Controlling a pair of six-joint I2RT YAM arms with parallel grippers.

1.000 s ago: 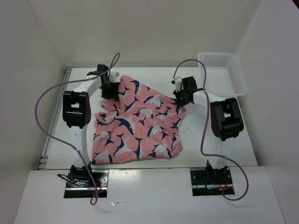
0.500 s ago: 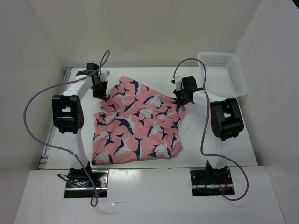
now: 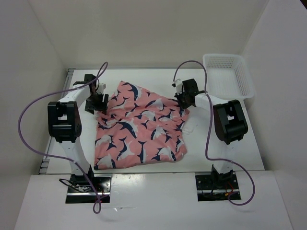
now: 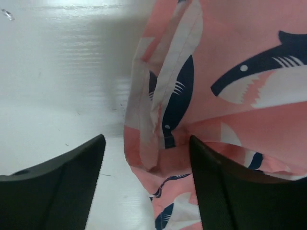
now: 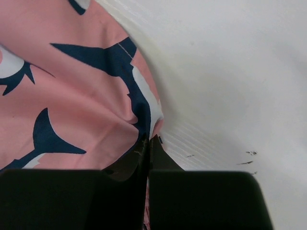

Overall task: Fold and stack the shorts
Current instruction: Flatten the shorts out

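The left gripper (image 4: pixel 146 191) has its two dark fingers (image 4: pixel 62 187) standing well apart, clamped on nothing. Between them lies a rumpled, doubled-over hem of the soft coral-pink fabric shorts (image 4: pixel 240 62), printed all over with navy-and-white sharks. The hem runs away from the fingers as a raised ridge, nearer the right-hand finger than the left-hand one. Whether either finger touches the cloth cannot be told. Left of that ridge is bare white table top (image 4: pixel 57 86).

In the overhead view this left gripper (image 3: pixel 98 100) sits at the far-left corner of the shorts (image 3: pixel 139 127), its arm reaching up along the table's left side.

The right gripper (image 5: pixel 148 143) has its fingers pressed together, pinching the edge of the shorts (image 5: pixel 72 96). Creases in the cloth run into the fingertips. The fabric spreads away to the left of the grip, and plain white table (image 5: pixel 230 72) lies to its right.

From above, the right gripper (image 3: pixel 184 98) is at the far-right corner of the garment. The shorts lie spread on the white table (image 3: pixel 220 139) between the two arms, mostly flat toward the near edge and wrinkled along the far-left side.

A white plastic mesh basket (image 3: pixel 229 76) stands at the far-right corner of the table, apart from the shorts and just beyond the right arm.
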